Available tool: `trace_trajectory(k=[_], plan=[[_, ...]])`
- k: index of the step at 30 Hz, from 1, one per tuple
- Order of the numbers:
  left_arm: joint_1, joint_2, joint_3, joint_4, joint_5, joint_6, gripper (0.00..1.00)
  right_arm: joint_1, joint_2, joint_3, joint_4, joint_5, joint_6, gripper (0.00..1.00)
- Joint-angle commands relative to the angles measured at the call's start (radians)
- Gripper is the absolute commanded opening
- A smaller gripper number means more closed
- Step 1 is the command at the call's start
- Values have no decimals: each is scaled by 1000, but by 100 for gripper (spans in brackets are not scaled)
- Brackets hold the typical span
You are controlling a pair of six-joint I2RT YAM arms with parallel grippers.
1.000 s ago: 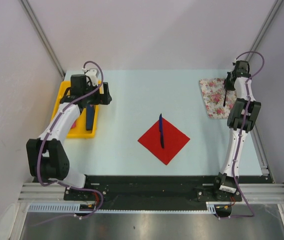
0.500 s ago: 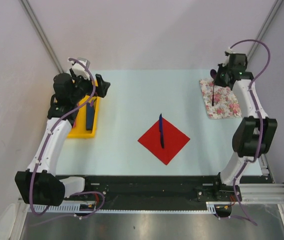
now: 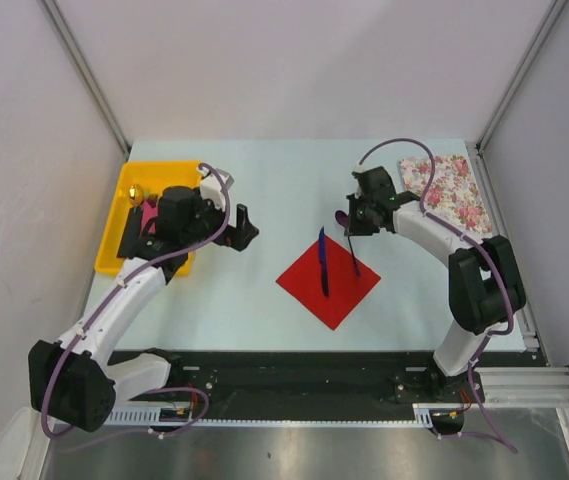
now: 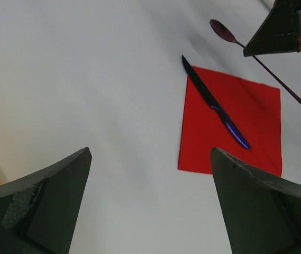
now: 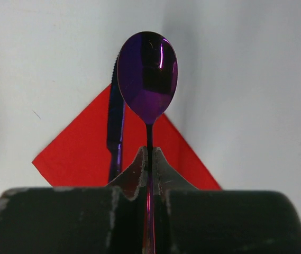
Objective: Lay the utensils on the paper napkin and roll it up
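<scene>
On pale table (image 3: pixel 264 180), grey walls (image 3: pixel 304 60) | knife (image 3: pixel 322 262) on napkin (image 3: pixel 339 295) | left pincer (image 4: pixel 150 151) agape | right pincer (image 5: pixel 149 156) grips spoon (image 5: pixel 147 74)

Yellow tray (image 3: pixel 116 238), floral sheet (image 3: pixel 456 190), pale table (image 3: pixel 274 185)

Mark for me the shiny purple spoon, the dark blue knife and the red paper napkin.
shiny purple spoon (image 5: pixel 147 76): right wrist view, centre of its bowl.
dark blue knife (image 4: pixel 215 106): left wrist view, mid-length.
red paper napkin (image 3: pixel 336 298): top view, bare lower part.
</scene>
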Motion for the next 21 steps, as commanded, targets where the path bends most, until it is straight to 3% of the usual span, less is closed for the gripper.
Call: trace_trajectory(k=[1,12,21], plan=[[-27,7,-19,21,-20,-37,100,59,-1,-28,103,106,83,0],[-40,24,-22,51,-29,-28,100,166,16,-130,184,179,143,0],[-40,-4,-59,48,-42,-20,100,177,82,-117,198,191,150,2]])
